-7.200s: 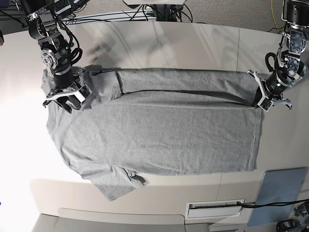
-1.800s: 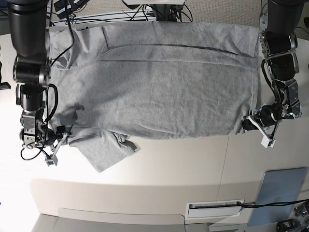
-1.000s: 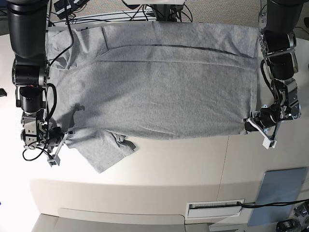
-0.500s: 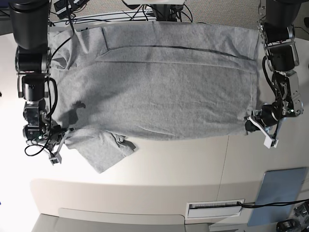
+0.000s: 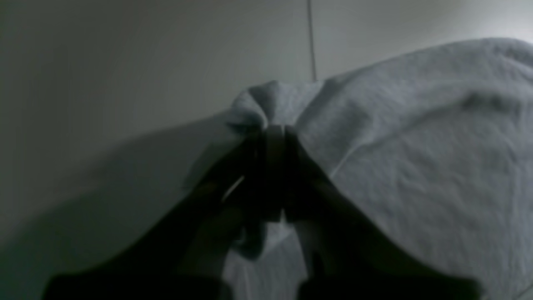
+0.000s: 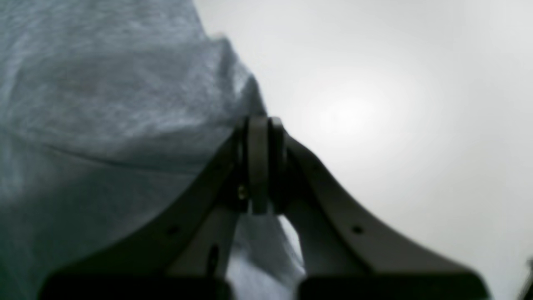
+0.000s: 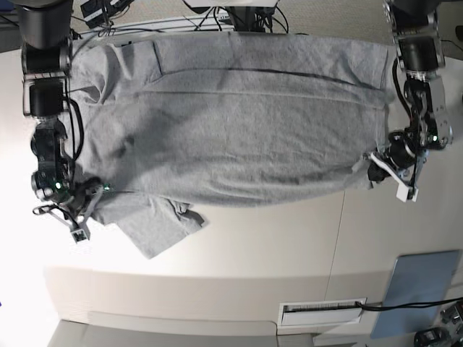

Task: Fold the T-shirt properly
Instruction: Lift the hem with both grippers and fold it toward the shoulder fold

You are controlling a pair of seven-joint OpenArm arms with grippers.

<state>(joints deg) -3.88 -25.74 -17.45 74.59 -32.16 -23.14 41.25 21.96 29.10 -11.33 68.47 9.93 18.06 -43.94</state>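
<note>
The grey T-shirt [image 7: 231, 123] lies spread sideways across the table [image 7: 253, 246], plain side up, with its far edge at the table's back. My left gripper [image 7: 375, 168] is shut on the near hem corner at the right. The left wrist view shows a bunched tuft of the T-shirt [image 5: 416, 166] pinched in the left gripper [image 5: 275, 131]. My right gripper [image 7: 92, 196] is shut on the cloth beside the near sleeve [image 7: 155, 224], which lies crumpled on the table. In the right wrist view the T-shirt [image 6: 104, 104] hangs from the right gripper [image 6: 260, 125].
A blue-grey pad [image 7: 423, 289] lies at the table's near right corner, beside a white slotted plate [image 7: 322, 312]. Cables [image 7: 239, 14] run behind the far edge. A seam [image 7: 336, 238] crosses the tabletop on the right.
Both grippers are now holding the shirt's near edge. That edge has come up and now bows between them.
</note>
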